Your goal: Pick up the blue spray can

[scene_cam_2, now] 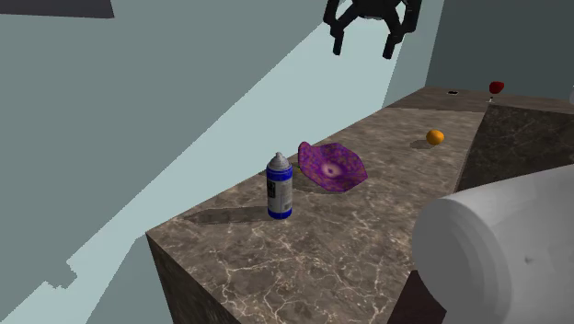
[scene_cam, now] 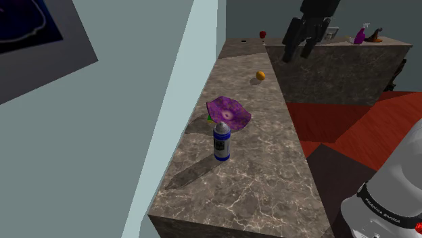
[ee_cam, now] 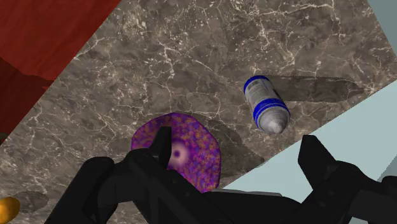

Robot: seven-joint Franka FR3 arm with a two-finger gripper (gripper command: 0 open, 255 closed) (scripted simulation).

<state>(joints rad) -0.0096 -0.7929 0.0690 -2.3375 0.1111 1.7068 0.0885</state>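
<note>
A blue spray can (scene_cam: 222, 140) with a white label and grey cap stands upright on the brown marble counter (scene_cam: 237, 182), close to the wall; it also appears as the can (scene_cam_2: 279, 186) and the can (ee_cam: 266, 104). My black gripper (scene_cam: 301, 47) hangs high above the counter, well beyond the can, its fingers open and empty. Seen from the other side, the gripper (scene_cam_2: 365, 44) hovers above and past the can. Between the wrist view's fingers (ee_cam: 159, 147) the counter shows, and the can lies ahead of them.
A purple patterned bowl-like object (scene_cam: 229, 112) rests just behind the can. A small orange fruit (scene_cam: 260, 75) lies farther along the counter. A red goblet (scene_cam: 262, 34) and a purple spray bottle (scene_cam: 362, 34) stand at the back. The wall runs along the counter's edge.
</note>
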